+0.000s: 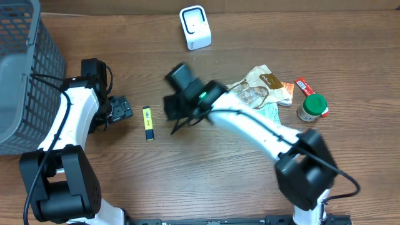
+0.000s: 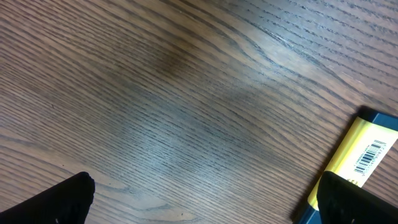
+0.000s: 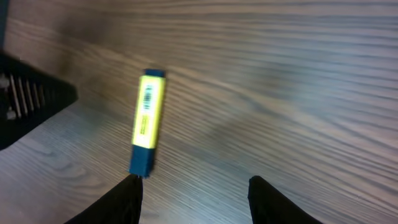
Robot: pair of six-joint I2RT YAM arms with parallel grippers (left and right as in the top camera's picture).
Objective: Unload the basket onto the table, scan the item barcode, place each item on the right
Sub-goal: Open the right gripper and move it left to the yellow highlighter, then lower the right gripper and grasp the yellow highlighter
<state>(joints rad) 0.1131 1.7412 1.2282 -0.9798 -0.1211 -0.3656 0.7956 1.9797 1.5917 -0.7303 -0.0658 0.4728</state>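
- Right gripper, fingers apart and empty, hovers near yellow blue-capped plastic marker.
- Marker lies flat on brown wooden tabletop, barcode up.
- Left gripper gapes empty beside it.

Between the jaws of my right gripper I see the table: matt, fine-grained wood. Just ahead of one jaw, the highlighter looks smooth yellow plastic, dark-capped, with a printed label.
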